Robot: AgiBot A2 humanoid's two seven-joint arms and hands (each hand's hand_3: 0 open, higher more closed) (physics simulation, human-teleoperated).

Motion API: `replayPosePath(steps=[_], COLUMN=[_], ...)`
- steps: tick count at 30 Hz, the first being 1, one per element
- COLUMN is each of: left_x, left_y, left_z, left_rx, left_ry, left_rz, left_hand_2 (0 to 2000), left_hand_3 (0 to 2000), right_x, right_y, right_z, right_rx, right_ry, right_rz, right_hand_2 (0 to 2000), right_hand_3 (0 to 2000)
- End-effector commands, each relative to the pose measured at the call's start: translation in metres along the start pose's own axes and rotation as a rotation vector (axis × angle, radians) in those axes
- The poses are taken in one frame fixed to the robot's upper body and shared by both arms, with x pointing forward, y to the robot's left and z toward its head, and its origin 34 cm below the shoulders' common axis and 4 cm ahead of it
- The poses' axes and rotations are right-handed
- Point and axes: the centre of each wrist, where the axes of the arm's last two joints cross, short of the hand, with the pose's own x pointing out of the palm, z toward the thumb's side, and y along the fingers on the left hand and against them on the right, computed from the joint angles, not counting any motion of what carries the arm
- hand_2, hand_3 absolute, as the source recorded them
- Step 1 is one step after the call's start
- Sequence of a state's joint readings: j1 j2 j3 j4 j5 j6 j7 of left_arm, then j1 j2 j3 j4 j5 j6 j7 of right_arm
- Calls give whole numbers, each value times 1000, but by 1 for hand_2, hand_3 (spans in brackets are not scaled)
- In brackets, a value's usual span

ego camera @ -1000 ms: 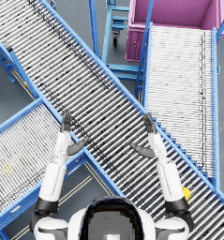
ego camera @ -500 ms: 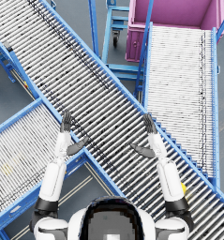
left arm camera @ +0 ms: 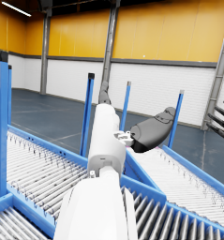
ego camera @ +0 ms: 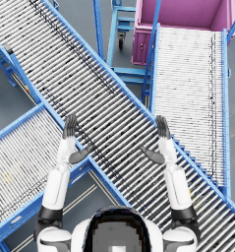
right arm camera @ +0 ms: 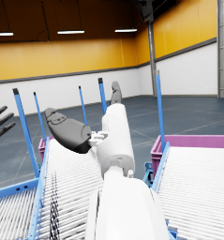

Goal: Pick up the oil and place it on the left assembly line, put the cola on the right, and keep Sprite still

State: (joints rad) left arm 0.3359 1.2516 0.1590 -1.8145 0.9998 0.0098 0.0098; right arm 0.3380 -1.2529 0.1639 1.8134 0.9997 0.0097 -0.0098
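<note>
L line (ego camera: 20,167) at 8 o'clock in head view: blue rails, grey rollers. L hand (ego camera: 70,141) hovers by the blue rail at its inner edge, also approx 8 o'clock. Its fingers are straight and apart, pointing to 12. Its thumb (left arm camera: 153,130) sticks out toward 3, and it holds nothing. Centre line (ego camera: 89,83) runs from 11 down to 5, between the two hands. R hand (ego camera: 162,143) is at 4 o'clock by that line's far rail, fingers spread toward 12, thumb out toward 9, nothing in it. R line (ego camera: 188,88) at 2 o'clock meets pink bin (ego camera: 188,12) at 1. Oil is on the centre line by the R forearm. No view shows cola or Sprite, so can't place them.
</note>
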Motion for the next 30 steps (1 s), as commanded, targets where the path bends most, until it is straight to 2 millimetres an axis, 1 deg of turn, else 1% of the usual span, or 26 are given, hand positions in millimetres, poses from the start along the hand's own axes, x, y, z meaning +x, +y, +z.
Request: replayPosePath(steps=[1,2,4,7,9,11,14,16,19,20,21,22,24,25,26,27,28,30], left_x=[-9,-12,-17,-25,-24,-26,-34,-39,-43,-44,-41,-46,-48,-48,-46,-49,-47,-48], left_y=[9,9,11,11,12,13,12,11,12,12,11,12,10,10,9,7,8,8], left_z=[28,34,45,52,60,66,71,74,77,78,70,80,79,80,75,80,76,80], left_rx=[122,149,197,229,261,286,299,304,310,313,286,317,311,316,298,317,301,318], left_ry=[13,17,25,31,34,126,266,358,433,445,444,461,467,470,465,472,467,472], left_rz=[36,45,65,96,93,115,169,202,232,238,225,249,260,265,254,272,263,269], left_hand_2=[0,0,0,0,0,0,0,0,0,0,0,0,0,0,0,0,0,0], left_hand_3=[0,0,0,0,0,0,0,0,0,0,0,0,0,0,0,0,0,0], right_x=[-4,-4,-8,-16,-17,-14,-18,-23,-27,-29,-31,-31,-31,-30,-31,-30,-32,-34], right_y=[-9,-11,-12,-14,-16,-16,-18,-18,-17,-17,-17,-16,-14,-14,-14,-13,-13,-11], right_z=[27,36,43,53,58,63,70,73,75,76,76,77,78,72,79,74,77,78], right_rx=[-121,-159,-192,-236,-260,-283,-311,-318,-322,-326,-326,-329,-333,-312,-339,-318,-330,-331], right_ry=[9,11,14,21,22,21,157,249,321,334,343,349,356,351,360,355,359,360], right_rz=[-22,-26,-45,-81,-86,-78,-113,-151,-180,-190,-200,-205,-212,-203,-213,-209,-216,-230], right_hand_2=[0,0,0,0,0,0,0,0,0,0,0,0,0,0,0,0,0,0], right_hand_3=[0,0,0,0,0,0,0,0,0,0,0,0,0,0,0,0,0,0])
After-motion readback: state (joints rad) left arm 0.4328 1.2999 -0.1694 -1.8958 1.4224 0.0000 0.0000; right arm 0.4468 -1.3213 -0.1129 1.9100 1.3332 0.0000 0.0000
